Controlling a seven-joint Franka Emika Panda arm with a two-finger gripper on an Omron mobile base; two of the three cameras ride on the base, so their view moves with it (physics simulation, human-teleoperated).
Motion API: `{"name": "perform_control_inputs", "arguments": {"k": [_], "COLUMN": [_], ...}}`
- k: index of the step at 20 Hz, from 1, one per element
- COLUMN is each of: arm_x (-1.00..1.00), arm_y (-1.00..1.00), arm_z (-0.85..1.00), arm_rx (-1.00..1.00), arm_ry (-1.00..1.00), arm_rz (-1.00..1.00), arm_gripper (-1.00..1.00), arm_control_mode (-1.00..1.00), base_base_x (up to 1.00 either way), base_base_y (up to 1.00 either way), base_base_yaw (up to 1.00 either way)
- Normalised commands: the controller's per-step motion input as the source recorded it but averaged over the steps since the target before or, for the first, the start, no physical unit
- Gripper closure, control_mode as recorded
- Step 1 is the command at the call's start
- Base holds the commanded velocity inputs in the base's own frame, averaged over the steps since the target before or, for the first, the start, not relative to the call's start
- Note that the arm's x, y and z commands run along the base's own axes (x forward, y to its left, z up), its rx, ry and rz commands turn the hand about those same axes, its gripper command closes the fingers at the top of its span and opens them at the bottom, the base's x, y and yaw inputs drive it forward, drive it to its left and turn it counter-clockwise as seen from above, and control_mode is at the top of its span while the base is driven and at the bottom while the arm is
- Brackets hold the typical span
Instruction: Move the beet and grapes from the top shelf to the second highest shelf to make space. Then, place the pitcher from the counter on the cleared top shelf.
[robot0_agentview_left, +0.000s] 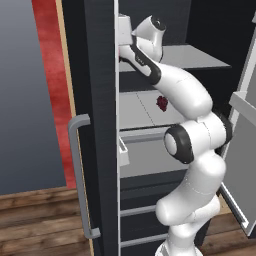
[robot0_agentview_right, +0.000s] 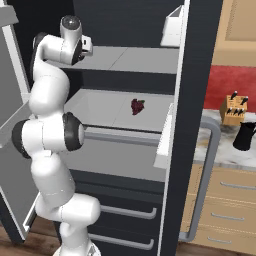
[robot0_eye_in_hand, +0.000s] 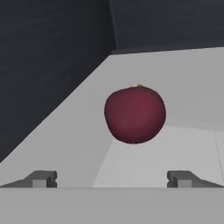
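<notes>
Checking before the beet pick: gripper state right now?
Gripper: jaws open, holding nothing; the beet lies ahead between the fingertips, untouched, on the top shelf.

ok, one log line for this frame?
phase: reaching for beet | gripper: open, short of it | grapes: on second shelf | pitcher: on counter
</notes>
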Motion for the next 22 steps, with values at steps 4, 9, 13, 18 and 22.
{"name": "perform_control_inputs", "arguments": {"k": [4,9,13,18,22], "arm_x": [0.41,0.38,0.39,0.37,0.27], "arm_y": [0.03,0.0,0.01,0.1,0.16], "arm_z": [-0.17,-0.16,-0.11,-0.06,-0.14], "arm_rx": [0.0,0.0,0.0,0.0,0.0], "arm_ry": [0.0,0.0,0.0,0.0,0.0], "arm_rz": [0.0,0.0,0.0,0.0,0.0], "arm_gripper": [-1.0,-1.0,-1.0,-1.0,1.0], "arm_control_mode": [-1.0,-1.0,-1.0,-1.0,-1.0], "base_base_x": [0.0,0.0,0.0,0.0,0.0], "base_base_y": [0.0,0.0,0.0,0.0,0.0], "base_base_yaw": [0.0,0.0,0.0,0.0,0.0]}}
